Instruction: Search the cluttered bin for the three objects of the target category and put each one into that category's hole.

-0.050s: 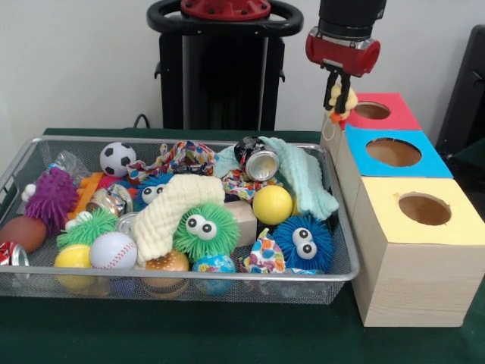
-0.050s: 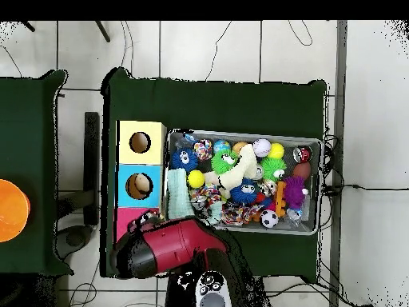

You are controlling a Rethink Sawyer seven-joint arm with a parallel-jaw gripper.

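Step in hand, as I read it: drop into red box hole [image 1: 372, 111]. Gripper [image 1: 340, 97] hangs at the near-left rim, not over the hole centre, so shift toward centre, lower a bit, then release, else the toy clips the rim. Gripper pinched on small yellow toy [image 1: 345, 101], dangling, clear of box. Wire bin [image 1: 227, 282] w/ clutter beside the boxes on the tabletop.

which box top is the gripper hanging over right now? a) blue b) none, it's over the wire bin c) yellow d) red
d: the gripper, its fingers closed on a small yellow toy, hangs beside the round hole of the red-topped wooden box.
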